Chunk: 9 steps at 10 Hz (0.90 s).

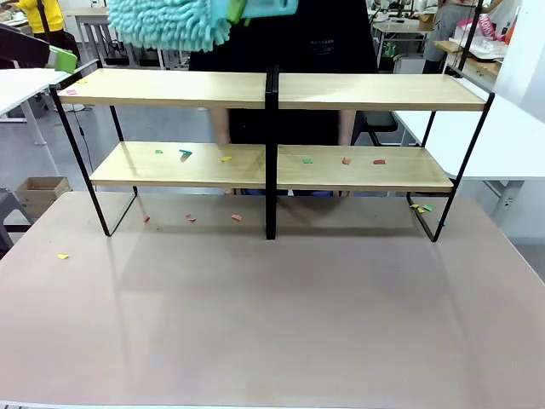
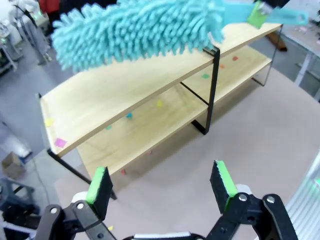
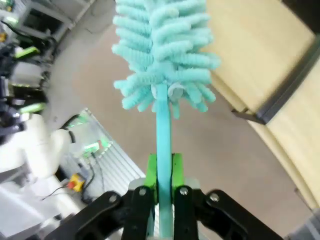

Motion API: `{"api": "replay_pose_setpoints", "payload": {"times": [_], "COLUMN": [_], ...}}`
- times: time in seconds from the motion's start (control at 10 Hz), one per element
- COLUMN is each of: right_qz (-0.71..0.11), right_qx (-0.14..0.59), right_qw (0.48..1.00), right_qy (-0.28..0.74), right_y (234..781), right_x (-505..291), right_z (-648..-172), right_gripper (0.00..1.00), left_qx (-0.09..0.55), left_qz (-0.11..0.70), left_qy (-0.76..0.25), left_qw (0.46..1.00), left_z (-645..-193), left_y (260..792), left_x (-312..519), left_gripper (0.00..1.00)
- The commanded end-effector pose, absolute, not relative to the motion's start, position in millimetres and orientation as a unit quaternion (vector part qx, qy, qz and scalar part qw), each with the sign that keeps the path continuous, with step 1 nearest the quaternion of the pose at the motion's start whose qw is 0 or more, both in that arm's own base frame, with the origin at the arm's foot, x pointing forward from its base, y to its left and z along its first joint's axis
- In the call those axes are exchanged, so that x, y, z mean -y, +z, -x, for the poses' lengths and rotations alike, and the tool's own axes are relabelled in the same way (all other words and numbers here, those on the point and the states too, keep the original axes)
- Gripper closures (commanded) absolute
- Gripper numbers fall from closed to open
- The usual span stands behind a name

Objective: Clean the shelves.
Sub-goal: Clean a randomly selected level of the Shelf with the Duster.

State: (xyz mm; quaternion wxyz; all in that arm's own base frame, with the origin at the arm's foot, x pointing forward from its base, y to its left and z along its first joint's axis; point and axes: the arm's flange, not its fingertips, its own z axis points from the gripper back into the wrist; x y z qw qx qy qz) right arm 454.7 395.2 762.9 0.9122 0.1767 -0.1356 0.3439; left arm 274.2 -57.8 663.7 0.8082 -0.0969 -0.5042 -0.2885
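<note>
right gripper (image 3: pixel 162 172) pinching flat teal handle of duster (image 3: pixel 162 50), fluffy chenille head hanging above upper left board. left gripper (image 2: pixel 162 182) spread, green pads (image 2: pixel 223 181) apart, nothing between. shelves (image 1: pixel 170 88): four pale wood boards on thin black frame with central post; standing on far half of table (image 1: pixel 272 341), long axis running left to right. coloured paper scraps (image 1: pixel 186 153) strewn on lower boards and tabletop. person (image 1: pixel 289 43) in dark clothing behind.

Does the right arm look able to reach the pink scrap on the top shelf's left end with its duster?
Probably yes: the right claw is shut on the duster, which hangs above the top left board of the shelves, and nothing stands between it and the pink scrap.
</note>
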Motion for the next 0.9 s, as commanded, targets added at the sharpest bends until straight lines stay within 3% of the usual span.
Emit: {"api": "replay_pose_setpoints", "payload": {"times": [0.0, 0.3, 0.8], "right_qz": [-0.159, -0.168, -0.159], "right_qx": [0.121, 0.101, 0.14], "right_qw": [0.918, 0.916, 0.917], "right_qy": [0.343, 0.351, 0.338], "right_y": [790, 767, 760], "right_x": [-445, -486, -509], "right_z": [-487, -508, -526], "right_gripper": [0.88, 0.88, 0.88], "left_qx": [0.505, 0.505, 0.505], "left_qz": [0.101, 0.101, 0.101], "left_qy": [-0.293, -0.293, -0.293], "left_qw": [0.806, 0.806, 0.806], "left_z": [-274, -274, -274], "left_y": [663, 663, 663], "left_x": [56, 56, 56], "left_gripper": [0.0, 0.0, 0.0]}}
